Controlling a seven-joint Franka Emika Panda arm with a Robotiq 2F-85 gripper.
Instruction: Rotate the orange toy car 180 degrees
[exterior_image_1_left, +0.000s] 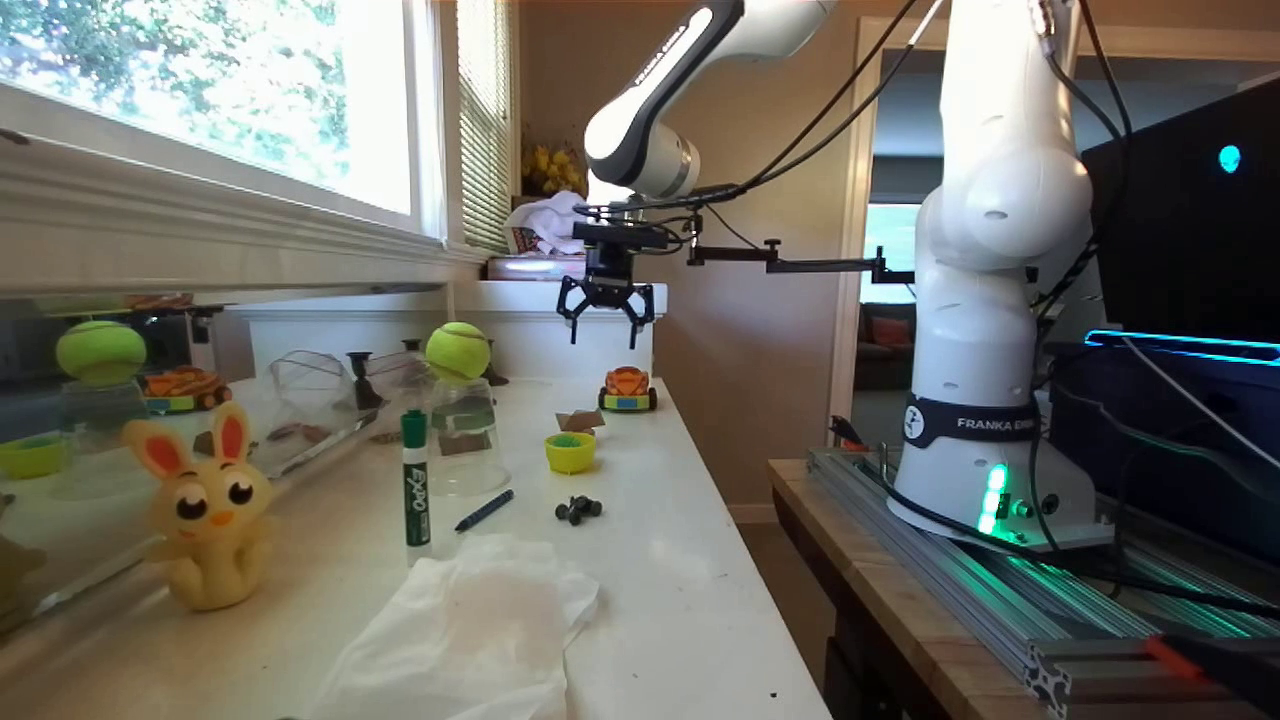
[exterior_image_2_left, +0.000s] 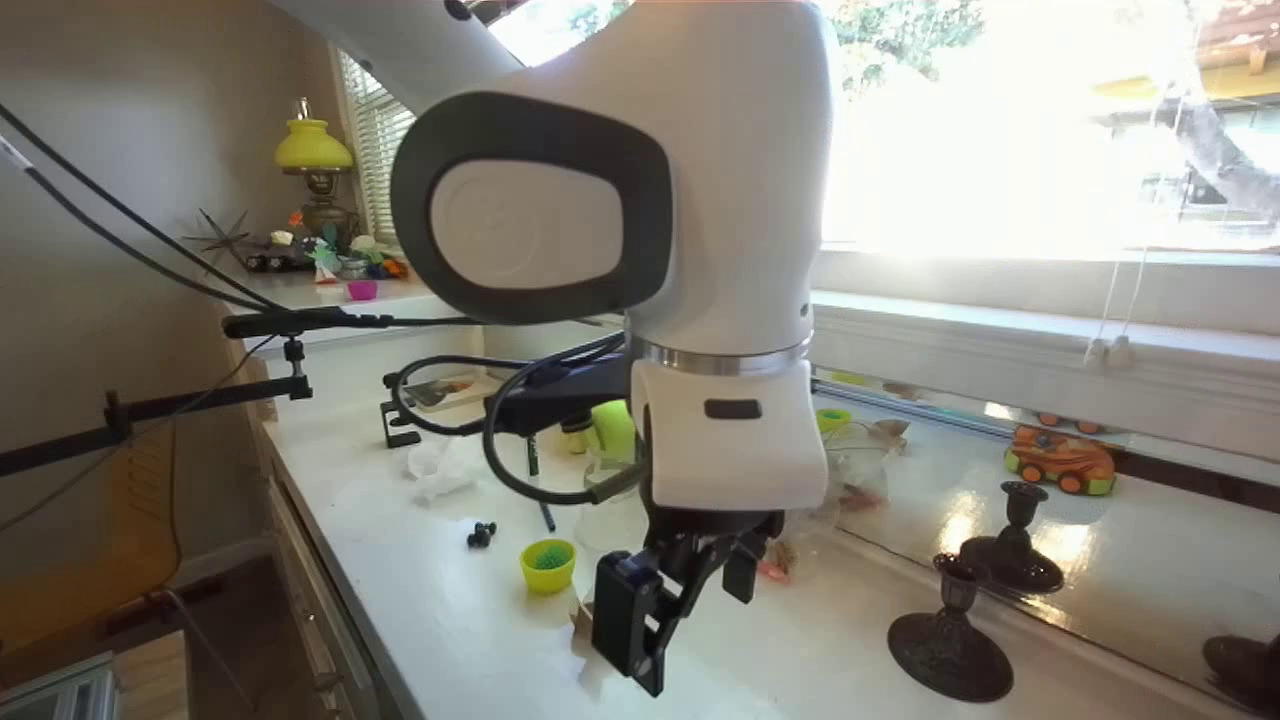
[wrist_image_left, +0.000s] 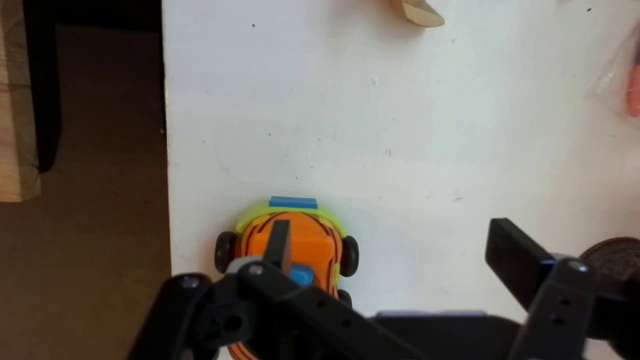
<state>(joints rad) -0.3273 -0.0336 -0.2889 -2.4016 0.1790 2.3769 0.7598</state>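
The orange toy car (exterior_image_1_left: 628, 385) has dark wheels and a green bumper with a blue plate. It stands upright on the white counter near its edge, bumper end facing the camera in an exterior view. In an exterior view only its mirror reflection (exterior_image_2_left: 1060, 460) shows. In the wrist view the car (wrist_image_left: 312, 240) is at the lower left, bumper toward the top; one finger and the linkage hide much of it. My gripper (exterior_image_1_left: 604, 335) is open and empty above the car, apart from it. The gripper also shows in an exterior view (exterior_image_2_left: 690, 630) and in the wrist view (wrist_image_left: 392, 245).
A yellow cup (exterior_image_1_left: 570, 455), a brown scrap (exterior_image_1_left: 580, 420) and a small black object (exterior_image_1_left: 578, 510) lie along the counter. A tennis ball (exterior_image_1_left: 458, 350) sits on a clear cup. A black candle holder (exterior_image_2_left: 950, 640) stands by the mirror. The counter's edge (wrist_image_left: 168, 150) drops off beside the car.
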